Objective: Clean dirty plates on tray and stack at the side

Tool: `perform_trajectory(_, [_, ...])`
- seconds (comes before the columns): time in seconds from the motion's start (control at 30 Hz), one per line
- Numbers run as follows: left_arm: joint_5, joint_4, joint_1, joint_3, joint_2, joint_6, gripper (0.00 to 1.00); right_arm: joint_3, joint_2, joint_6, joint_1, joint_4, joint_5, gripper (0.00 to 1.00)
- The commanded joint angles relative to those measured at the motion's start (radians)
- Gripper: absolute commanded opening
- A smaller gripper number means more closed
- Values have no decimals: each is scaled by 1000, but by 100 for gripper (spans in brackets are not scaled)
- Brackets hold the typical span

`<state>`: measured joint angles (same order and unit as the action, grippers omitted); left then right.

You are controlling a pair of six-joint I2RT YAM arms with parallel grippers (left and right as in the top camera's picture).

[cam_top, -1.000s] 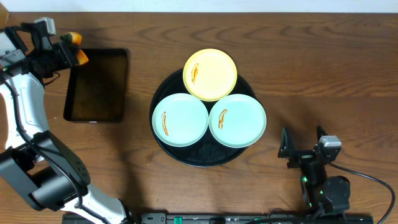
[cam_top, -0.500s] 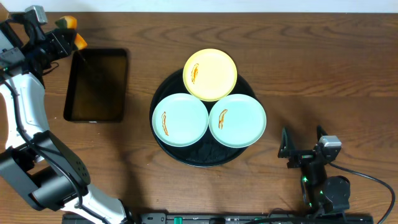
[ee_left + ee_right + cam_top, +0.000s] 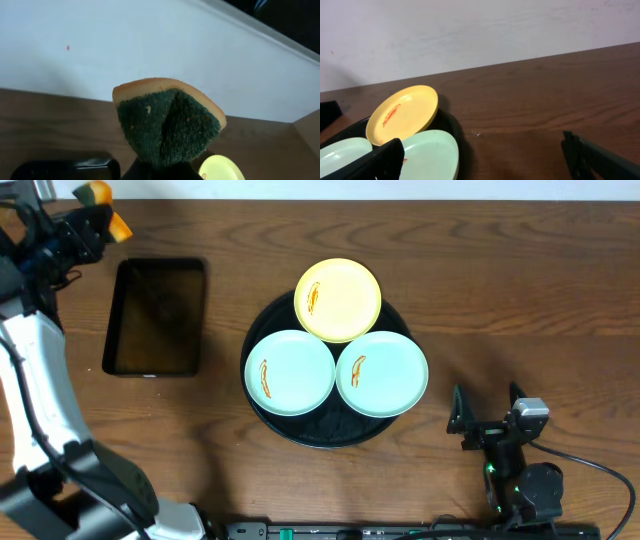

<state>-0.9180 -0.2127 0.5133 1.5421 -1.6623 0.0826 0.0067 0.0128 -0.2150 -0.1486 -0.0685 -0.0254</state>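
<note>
The left end effector (image 3: pixel 98 212), clamped on the sponge (image 3: pixel 167 125), now sits nearer the far left corner of the table (image 3: pixel 520 300) than a second ago. It is clear of the small rectangular tray (image 3: pixel 155 317), whose far left corner it overlapped earlier. The left arm (image 3: pixel 40 380) stretches out longer along the left edge.

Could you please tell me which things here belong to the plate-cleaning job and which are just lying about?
Job in hand:
yellow plate, left mint plate, right mint plate, each smeared
round black tray under them
sponge pinched in the left gripper

Lying about:
rectangular black tray, no evident role yet
</note>
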Motion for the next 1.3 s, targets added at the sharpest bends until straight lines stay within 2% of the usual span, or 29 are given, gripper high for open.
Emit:
perform_trajectory(0.0, [76, -62, -4, 0, 10, -3, 7, -1, 0, 14, 11, -3, 0, 99])
perform_trajectory(0.13, [354, -213, -14, -4, -37, -70, 7, -1, 0, 14, 11, -3, 0, 99])
perform_trajectory(0.23, [440, -267, -26, -27, -111, -101, 7, -1, 0, 14, 11, -3, 0, 99])
perform_trajectory(0.37, [429, -301, -36, -57, -240, -89, 7, -1, 0, 14, 11, -3, 0, 99])
perform_trajectory(0.5, [428, -334, -39, -56, -277, -86, 7, -1, 0, 14, 11, -3, 0, 99])
perform_trajectory(0.97, [432, -272, -58, -19, 82, -71, 7, -1, 0, 14, 11, -3, 0, 99])
perform_trajectory(1.1, [438, -260, -78, -52, 47, -90, 7, -1, 0, 14, 11, -3, 0, 99])
perform_trajectory(1.27, [468, -216, -96, -121, -128, -90, 7, -1, 0, 14, 11, -3, 0, 99])
